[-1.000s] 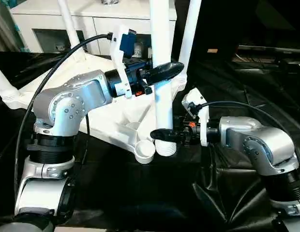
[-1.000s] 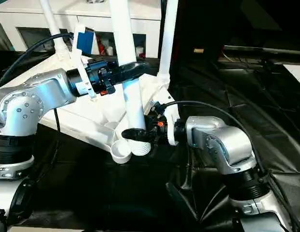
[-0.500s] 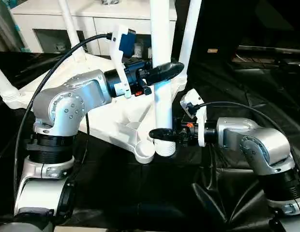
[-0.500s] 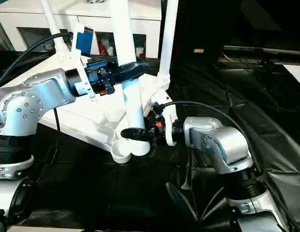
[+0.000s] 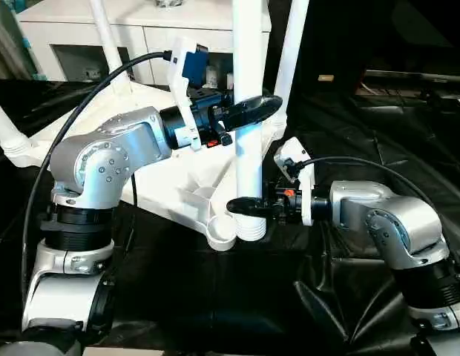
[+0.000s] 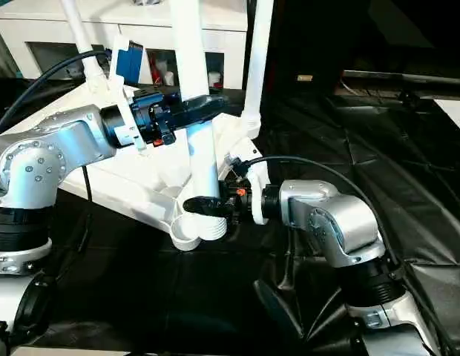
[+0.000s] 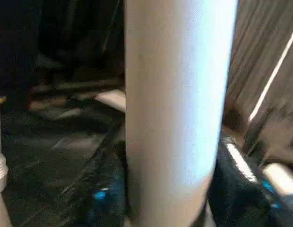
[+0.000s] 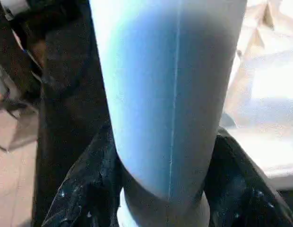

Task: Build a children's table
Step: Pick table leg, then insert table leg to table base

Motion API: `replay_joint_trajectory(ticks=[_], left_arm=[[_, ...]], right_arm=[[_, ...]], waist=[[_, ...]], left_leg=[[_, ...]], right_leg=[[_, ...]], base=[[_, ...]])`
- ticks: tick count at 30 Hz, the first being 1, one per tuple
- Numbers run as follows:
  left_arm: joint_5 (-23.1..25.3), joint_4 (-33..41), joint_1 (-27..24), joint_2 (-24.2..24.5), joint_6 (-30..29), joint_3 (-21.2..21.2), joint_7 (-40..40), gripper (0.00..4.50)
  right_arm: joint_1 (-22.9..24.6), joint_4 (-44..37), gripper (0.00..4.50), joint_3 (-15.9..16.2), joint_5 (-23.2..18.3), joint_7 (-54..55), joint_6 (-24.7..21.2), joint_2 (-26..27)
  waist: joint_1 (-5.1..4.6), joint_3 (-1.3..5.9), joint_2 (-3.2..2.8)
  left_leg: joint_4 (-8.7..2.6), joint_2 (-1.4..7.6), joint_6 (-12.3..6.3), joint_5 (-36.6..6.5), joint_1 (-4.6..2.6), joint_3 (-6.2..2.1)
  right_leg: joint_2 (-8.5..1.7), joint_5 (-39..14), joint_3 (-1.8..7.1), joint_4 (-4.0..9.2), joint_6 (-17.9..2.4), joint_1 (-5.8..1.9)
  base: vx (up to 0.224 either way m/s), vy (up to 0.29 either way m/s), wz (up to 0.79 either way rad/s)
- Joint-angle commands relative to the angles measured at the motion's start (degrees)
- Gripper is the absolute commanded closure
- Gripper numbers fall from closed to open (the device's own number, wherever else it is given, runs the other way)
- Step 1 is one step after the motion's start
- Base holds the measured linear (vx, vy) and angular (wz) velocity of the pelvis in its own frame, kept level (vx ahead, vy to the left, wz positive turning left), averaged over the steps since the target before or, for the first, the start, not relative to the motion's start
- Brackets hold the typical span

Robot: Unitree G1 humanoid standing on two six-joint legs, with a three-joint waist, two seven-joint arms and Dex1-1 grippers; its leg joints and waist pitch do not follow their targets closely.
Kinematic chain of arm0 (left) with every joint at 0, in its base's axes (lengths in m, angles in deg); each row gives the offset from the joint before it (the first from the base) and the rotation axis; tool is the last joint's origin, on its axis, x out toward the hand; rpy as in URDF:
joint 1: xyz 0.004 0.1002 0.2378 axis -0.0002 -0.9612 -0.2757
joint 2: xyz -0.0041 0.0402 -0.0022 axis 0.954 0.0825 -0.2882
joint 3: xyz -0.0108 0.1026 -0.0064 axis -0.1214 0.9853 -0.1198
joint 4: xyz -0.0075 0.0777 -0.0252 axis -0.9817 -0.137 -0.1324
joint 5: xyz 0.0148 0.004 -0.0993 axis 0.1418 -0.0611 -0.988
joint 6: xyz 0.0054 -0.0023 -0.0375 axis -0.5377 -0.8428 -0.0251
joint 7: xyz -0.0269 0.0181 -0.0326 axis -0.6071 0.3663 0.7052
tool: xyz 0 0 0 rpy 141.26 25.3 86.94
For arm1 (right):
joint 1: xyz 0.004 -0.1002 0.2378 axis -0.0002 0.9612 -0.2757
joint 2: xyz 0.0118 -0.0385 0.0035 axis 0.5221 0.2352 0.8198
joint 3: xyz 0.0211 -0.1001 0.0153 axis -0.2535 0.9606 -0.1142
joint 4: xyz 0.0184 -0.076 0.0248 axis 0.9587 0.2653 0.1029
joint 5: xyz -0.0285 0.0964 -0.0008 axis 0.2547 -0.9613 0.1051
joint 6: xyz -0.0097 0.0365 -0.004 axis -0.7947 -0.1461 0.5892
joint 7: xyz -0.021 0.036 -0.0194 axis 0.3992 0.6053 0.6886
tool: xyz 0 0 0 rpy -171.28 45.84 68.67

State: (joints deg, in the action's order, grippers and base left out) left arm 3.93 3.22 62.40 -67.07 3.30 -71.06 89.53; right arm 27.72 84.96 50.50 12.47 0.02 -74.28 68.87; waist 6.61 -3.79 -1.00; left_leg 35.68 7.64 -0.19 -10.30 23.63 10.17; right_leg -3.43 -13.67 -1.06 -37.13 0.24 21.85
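The children's table top [image 5: 167, 174] lies upside down on black sheeting, ribbed side up. Three white legs stand in its corner sockets: one at the back left [image 5: 104, 37], one at the back right [image 5: 293, 44] and one at the far left [image 5: 4, 126]. The near corner socket [image 5: 221, 231] holds nothing. A fourth leg [image 5: 248, 148] stands upright with its ridged lower end [image 5: 252, 227] just right of that socket. My left gripper [image 5: 248, 111] is shut on this leg high up. My right gripper [image 5: 248, 206] is shut on it just above the lower end. The wrist views show the leg [image 7: 175, 109] [image 8: 170, 94] between dark fingers [image 7: 236, 170] [image 8: 85, 189].
A white cabinet [image 5: 141, 22] with glass-fronted compartments stands behind the table top. Wrinkled black sheeting [image 5: 363, 119] covers the surface to the right and in front. A black cable [image 5: 89, 96] loops over my left arm.
My right gripper has narrowed onto the leg's lower part and shifted slightly left, nudging the leg's foot toward the near socket. The left arm has stayed put.
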Motion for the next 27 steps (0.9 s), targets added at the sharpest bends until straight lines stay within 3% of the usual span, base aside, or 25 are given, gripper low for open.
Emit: replay_joint_trajectory(ticks=[1, 4, 5, 6, 7, 9, 10, 11, 12, 14, 16, 17, 18, 19, 20, 21, 23, 24, 27], left_arm=[[-2.73, 2.25, -2.62, -3.34, 4.34, -2.61, -0.81, 1.95], [-5.18, 1.25, -3.49, -6.72, 7.59, -6.10, -2.39, 1.66], [-10.51, -0.06, -4.18, -10.10, 8.75, -10.79, -4.01, 1.66], [-11.17, -0.17, -4.28, -10.39, 8.65, -11.23, -4.13, 1.66], [-13.95, -0.56, -4.72, -11.46, 8.01, -12.95, -4.61, 1.66], [-14.32, -0.46, -5.47, -11.23, 7.73, -13.25, -3.76, 1.66], [-12.53, -0.31, -6.74, -9.48, 7.97, -12.62, -1.21, 1.66], [-10.56, -0.16, -7.31, -8.05, 8.56, -11.72, 0.29, 1.66], [-5.31, -0.25, -8.32, -4.24, 10.27, -9.12, 3.36, 1.66], [3.54, -0.55, -10.00, 0.46, 16.98, -4.56, 7.32, 1.66], [15.92, -3.21, -11.16, 8.62, 26.27, 4.86, 13.38, 1.66], [20.09, -4.39, -11.31, 11.60, 28.79, 8.42, 15.11, 1.66], [21.47, -5.02, -11.31, 12.63, 29.94, 9.78, 16.05, 1.66], [30.80, -10.26, -10.80, 18.90, 38.59, 18.83, 22.00, 1.66], [30.80, -10.26, -10.80, 18.90, 38.59, 18.83, 22.00, 1.66], [34.00, -12.64, -10.21, 20.34, 41.65, 21.63, 23.54, 1.66], [34.60, -13.16, -10.06, 20.59, 42.06, 22.18, 23.98, 1.66], [36.23, -16.20, -9.76, 21.80, 43.97, 25.06, 28.44, 1.66], [40.55, -23.34, -8.20, 22.17, 47.73, 28.62, 31.78, 1.84]], right_arm=[[0.65, 0.11, 2.57, -6.14, -2.11, 3.88, 1.49, 2.04], [0.67, 0.39, 2.60, -8.18, -3.28, 5.20, 1.76, 3.45], [0.68, 0.77, 2.61, -10.55, -4.48, 7.13, 2.25, 5.15], [0.68, 0.80, 2.61, -10.83, -4.65, 7.32, 2.31, 5.34], [0.71, 0.91, 2.62, -12.02, -5.38, 8.15, 2.52, 6.11], [0.92, 0.92, 2.62, -12.63, -5.21, 9.09, 3.32, 6.51], [1.32, 1.13, 2.62, -13.13, -3.84, 10.84, 5.17, 6.69], [1.59, 1.40, 2.62, -13.00, -2.40, 11.55, 6.38, 6.42], [2.40, 2.10, 2.62, -11.97, 1.21, 12.39, 9.31, 5.11], [3.82, 2.49, 2.62, -10.35, 5.04, 12.42, 12.03, 2.92], [5.60, 1.98, 2.62, -10.77, 5.57, 11.87, 12.59, 1.58], [6.13, 1.67, 2.62, -11.11, 5.57, 11.83, 12.57, 1.29], [6.38, 1.42, 2.62, -11.09, 5.61, 11.70, 12.59, 1.05], [7.97, -0.58, 2.62, -11.12, 5.60, 10.94, 12.41, -0.54], [7.97, -0.58, 2.62, -11.12, 5.60, 10.94, 12.41, -0.54], [8.40, -1.26, 2.62, -11.42, 5.19, 10.98, 12.14, -0.89], [8.51, -1.38, 2.62, -11.45, 5.07, 11.06, 12.16, -0.97], [9.22, -2.04, 2.62, -11.26, 4.96, 10.76, 12.23, -1.41], [10.26, -2.55, 2.62, -10.71, 5.30, 9.96, 13.06, -1.89]], waist=[[0.23, 4.87, 0.23], [0.53, 4.89, 0.24], [0.61, 4.90, -0.16], [0.53, 4.70, 0.16], [0.53, 4.69, 0.01], [0.42, 4.55, -0.10], [0.36, 4.52, -0.44], [0.24, 4.50, -0.29], [0.14, 4.52, -0.64], [-0.15, 4.44, -0.73], [0.02, 4.30, -0.92], [0.08, 4.42, -1.12], [-0.34, 4.49, -1.10], [-0.13, 4.52, -1.42], [-0.11, 4.37, -1.31], [-0.42, 4.48, -1.28], [-0.49, 4.65, -1.33], [-0.45, 4.68, -1.74], [-0.68, 4.50, -1.78]], left_leg=[[-3.73, 5.01, -0.32, -2.86, -1.92, -2.00], [-3.69, 4.95, -0.64, -3.07, -2.05, -1.97], [-3.67, 4.93, -0.34, -3.47, -2.05, -1.94], [-3.86, 4.88, 0.04, -5.03, -1.90, -2.00], [-3.82, 4.84, 0.37, -6.09, -2.00, -2.03], [-4.10, 4.86, 0.88, -6.73, -2.08, -2.09], [-4.20, 4.86, 1.40, -7.52, -2.20, -2.11], [-4.31, 4.87, 1.56, -7.51, -2.24, -2.13], [-4.52, 4.90, 2.19, -7.70, -2.28, -2.23], [-4.90, 4.93, 3.97, -9.15, -2.58, -2.27], [-5.35, 5.08, 4.10, -10.71, -2.59, -2.67], [-5.31, 5.11, 4.67, -11.55, -2.81, -2.60], [-5.51, 5.08, 5.48, -11.93, -2.88, -2.57], [-5.42, 5.10, 5.48, -11.81, -2.89, -2.68], [-5.54, 5.07, 5.39, -12.18, -2.89, -2.70], [-5.51, 5.01, 5.96, -11.91, -2.77, -2.48], [-5.33, 5.00, 6.16, -11.09, -2.73, -2.34], [-5.24, 5.01, 6.29, -11.23, -2.80, -2.28], [-5.22, 4.86, 5.49, -13.02, -2.77, -2.14]], right_leg=[[-5.48, 7.33, 1.97, 3.13, -16.85, -2.45], [-5.28, 6.92, 1.90, 3.26, -16.85, -2.44], [-5.32, 6.45, 1.87, 3.12, -16.91, -2.37], [-5.44, 4.96, 1.82, 3.46, -17.45, -2.41], [-5.45, 3.60, 1.89, 3.50, -17.18, -2.35], [-5.15, 1.53, 1.90, 3.72, -15.58, -2.20], [-5.08, 0.11, 1.95, 3.82, -14.48, -2.11], [-5.09, -0.44, 1.99, 4.02, -13.81, -2.07], [-4.97, -1.51, 2.04, 4.16, -12.11, -1.89], [-4.65, -3.33, 2.17, 4.45, -8.82, -1.75], [-4.77, -5.50, 2.46, 5.13, -6.17, -1.64], [-4.70, -5.94, 2.44, 4.79, -5.46, -1.48], [-4.67, -4.78, 2.31, 4.33, -5.96, -1.48], [-4.76, -4.05, 2.35, 4.59, -6.11, -1.34], [-4.72, -4.21, 2.41, 4.73, -5.99, -1.23], [-4.80, -2.47, 2.35, 4.21, -7.14, -1.43], [-5.01, -0.11, 2.25, 3.75, -9.07, -1.51], [-5.06, 0.34, 2.21, 3.62, -9.85, -1.38], [-5.20, -1.05, 2.41, 4.08, -11.71, -1.50]], base=[[0.000, 0.000, 0.00], [0.000, 0.000, 0.00], [0.000, 0.000, 0.00], [0.000, 0.000, 0.00], [0.000, 0.000, 0.00], [0.000, 0.000, 0.00], [0.000, 0.000, 0.00], [0.000, 0.000, 0.00], [0.000, 0.000, 0.00], [0.000, 0.000, 0.00], [0.000, 0.000, 0.00], [0.000, 0.000, 0.00], [0.000, 0.000, 0.00], [0.000, 0.000, 0.00], [0.000, 0.000, 0.00], [0.000, 0.000, 0.00], [0.000, 0.000, 0.00], [0.000, 0.000, 0.00], [0.000, 0.000, 0.00]])
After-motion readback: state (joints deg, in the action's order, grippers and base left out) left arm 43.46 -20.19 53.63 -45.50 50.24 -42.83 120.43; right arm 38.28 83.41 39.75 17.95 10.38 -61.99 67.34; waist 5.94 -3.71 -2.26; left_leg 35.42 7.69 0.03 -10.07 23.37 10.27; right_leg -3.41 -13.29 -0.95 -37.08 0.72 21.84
